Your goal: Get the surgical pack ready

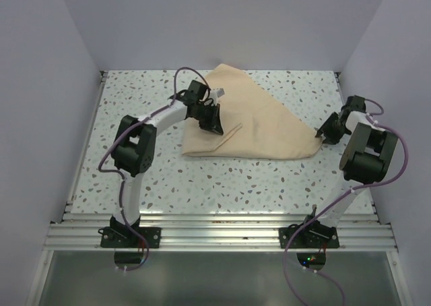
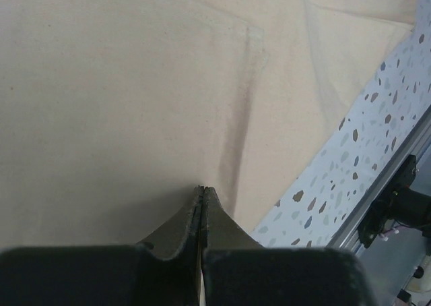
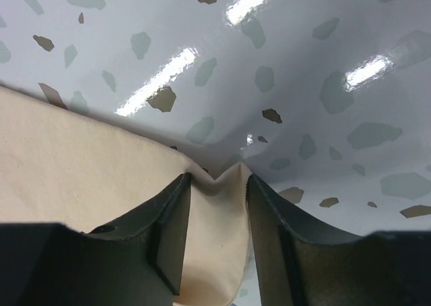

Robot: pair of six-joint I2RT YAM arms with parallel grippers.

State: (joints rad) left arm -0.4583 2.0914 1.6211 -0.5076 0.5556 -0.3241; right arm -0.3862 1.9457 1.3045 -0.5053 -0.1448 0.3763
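Note:
The big beige cloth (image 1: 262, 124) lies folded in a rough triangle on the speckled table, its point to the right. My left gripper (image 1: 214, 127) is over the cloth's left part. In the left wrist view its fingers (image 2: 202, 189) are pressed together just above the cloth (image 2: 135, 83), with a thin beige sliver between them. My right gripper (image 1: 319, 136) is at the cloth's right corner. In the right wrist view its jaws (image 3: 217, 179) stand apart with that corner of the cloth (image 3: 67, 164) bunched between them. The tray, scissors, forceps, gauze and packet are out of view.
The speckled table (image 1: 202, 178) is walled in white at the left, back and right. Aluminium rails (image 1: 215, 235) holding both arm bases run along the near edge; the rail also shows in the left wrist view (image 2: 404, 164).

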